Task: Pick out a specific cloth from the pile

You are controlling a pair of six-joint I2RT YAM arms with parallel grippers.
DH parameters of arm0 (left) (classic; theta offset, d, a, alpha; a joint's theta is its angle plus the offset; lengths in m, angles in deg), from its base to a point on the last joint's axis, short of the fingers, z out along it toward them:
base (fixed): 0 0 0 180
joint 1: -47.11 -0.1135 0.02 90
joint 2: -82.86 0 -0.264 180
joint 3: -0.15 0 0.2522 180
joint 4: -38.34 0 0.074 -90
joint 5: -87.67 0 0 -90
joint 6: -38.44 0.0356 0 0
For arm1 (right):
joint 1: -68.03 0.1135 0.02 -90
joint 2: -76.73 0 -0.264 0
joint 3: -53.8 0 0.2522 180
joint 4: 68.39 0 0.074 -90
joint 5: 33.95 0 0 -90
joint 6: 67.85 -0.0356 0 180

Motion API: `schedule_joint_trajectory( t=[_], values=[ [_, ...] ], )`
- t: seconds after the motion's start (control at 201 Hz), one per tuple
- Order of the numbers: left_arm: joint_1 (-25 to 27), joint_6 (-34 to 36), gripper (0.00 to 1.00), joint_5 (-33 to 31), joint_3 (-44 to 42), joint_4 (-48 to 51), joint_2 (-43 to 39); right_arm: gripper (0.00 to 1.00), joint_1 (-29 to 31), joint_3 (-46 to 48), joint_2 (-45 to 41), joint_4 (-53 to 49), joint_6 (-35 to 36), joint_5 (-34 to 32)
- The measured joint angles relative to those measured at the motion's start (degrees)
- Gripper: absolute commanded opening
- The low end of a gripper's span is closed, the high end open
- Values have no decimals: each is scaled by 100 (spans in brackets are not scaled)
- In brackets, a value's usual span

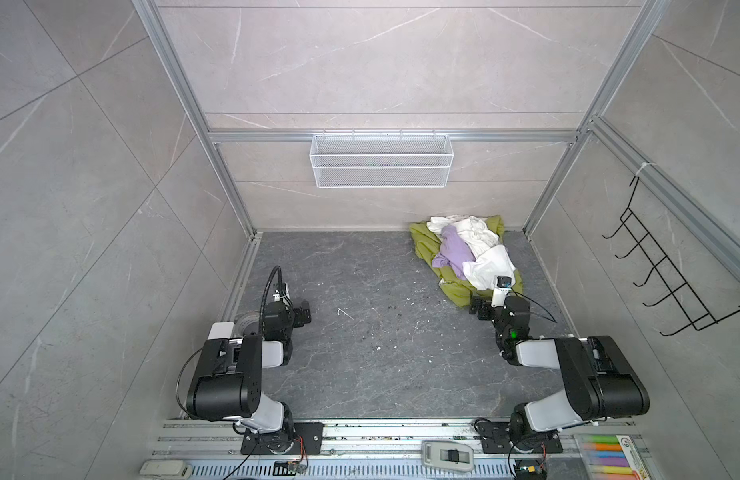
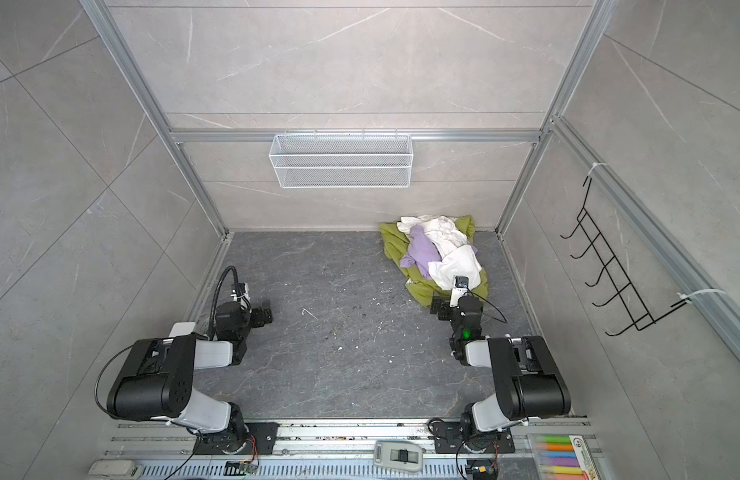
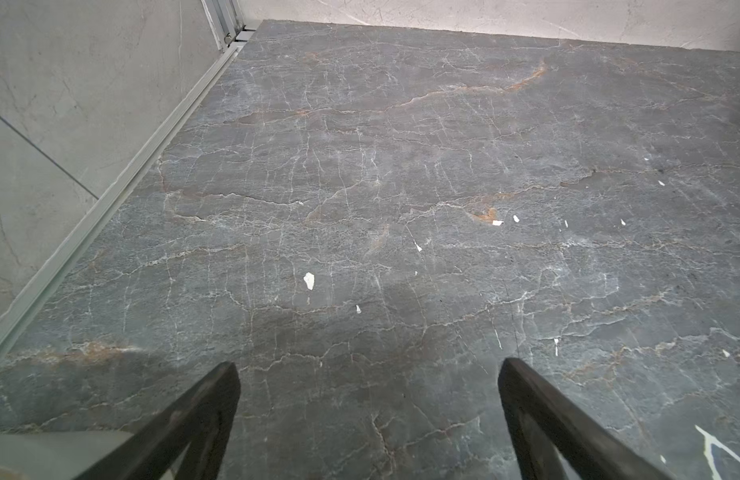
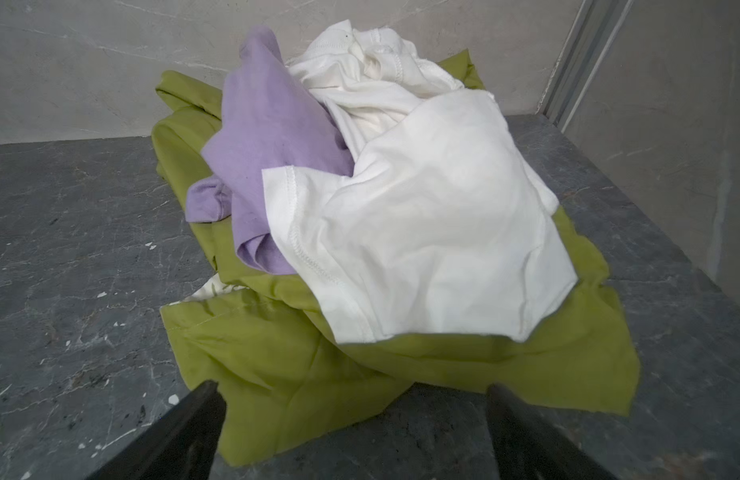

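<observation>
Right tool [image 4: 354, 390] faces pile [image 4: 401, 232]; cloth [image 4: 268, 137] beyond.

Dark veined tabletop [image 1: 372, 374], the pile [image 1: 464, 257] in far-right corner

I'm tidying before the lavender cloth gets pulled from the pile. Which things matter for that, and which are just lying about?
Job: lavender cloth; pile; right gripper.
Lying about: wire basket; marker pack; white handheld device.

One lavender cloth [image 4: 268, 137], one green cloth [image 4: 277, 365], two white cloths [image 4: 422, 232]
</observation>
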Motion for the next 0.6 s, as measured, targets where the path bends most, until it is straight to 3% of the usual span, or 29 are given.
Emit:
schedule_joint_trajectory(
  t=[0.598],
  values=[
    [-48, -2, 100, 26, 2, 0, 0, 100, -55, -2, 2, 0, 0, 72]
  ],
)
